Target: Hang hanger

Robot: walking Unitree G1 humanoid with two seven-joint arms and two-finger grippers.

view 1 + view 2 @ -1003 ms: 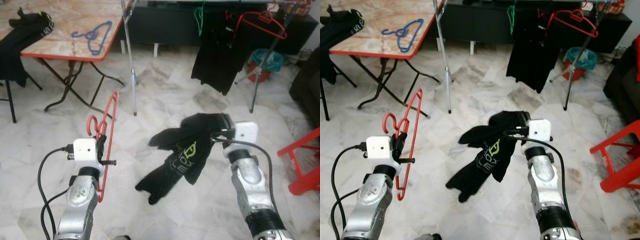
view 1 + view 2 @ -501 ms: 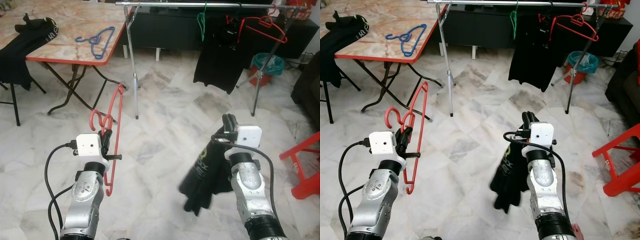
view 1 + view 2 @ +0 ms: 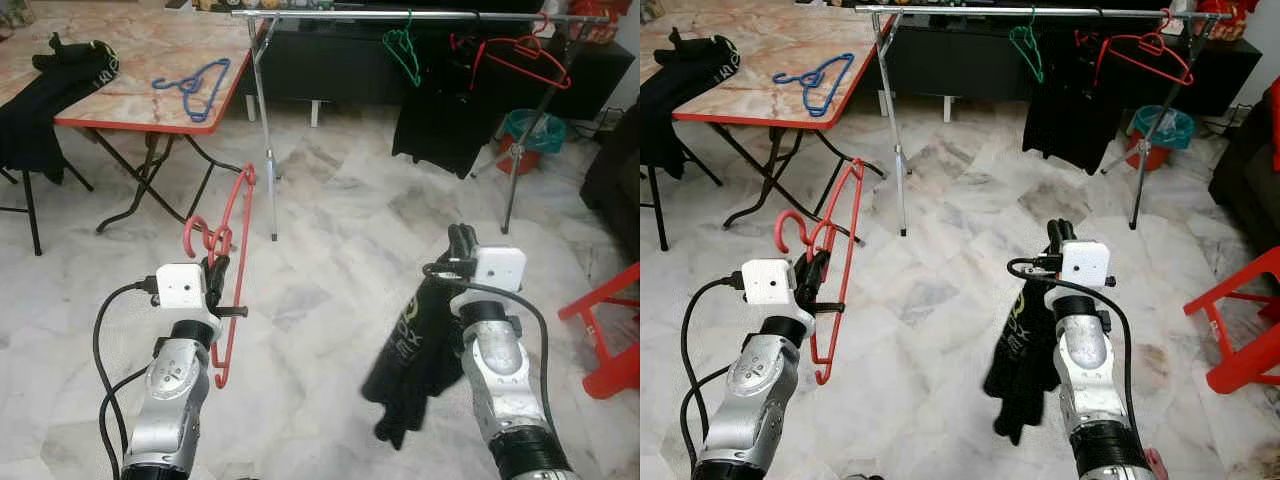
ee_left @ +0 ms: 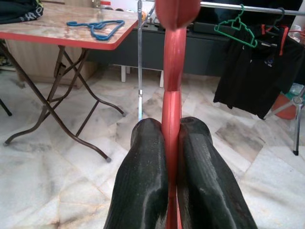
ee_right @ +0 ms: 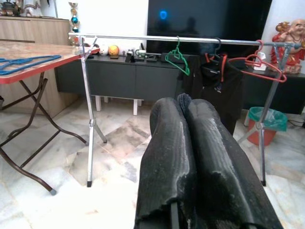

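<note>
My left gripper [image 3: 215,275] is shut on a red hanger [image 3: 238,232], which stands upright with its hook toward me; the two black fingers [image 4: 143,176] pinch it near the hook. My right gripper [image 3: 461,245] is shut on a black garment [image 3: 410,350] with a green logo, which dangles below it toward the floor. Ahead stands a silver clothes rail [image 3: 400,15] carrying a green hanger [image 3: 403,50], a black shirt [image 3: 440,120] and a red hanger [image 3: 520,50]. The rail [image 5: 190,40] is some way beyond both grippers.
A folding table with a red rim [image 3: 150,123] stands at the left, bearing a blue hanger [image 3: 193,80] and black clothing [image 3: 60,70]. A red stool [image 3: 610,330] is at the right, a teal bin [image 3: 525,125] behind the rail's right leg. The floor is marble tile.
The camera has tilted up slightly, bringing more of the rail into view. The black garment hangs a little straighter under my right gripper. Both grippers keep their holds.
</note>
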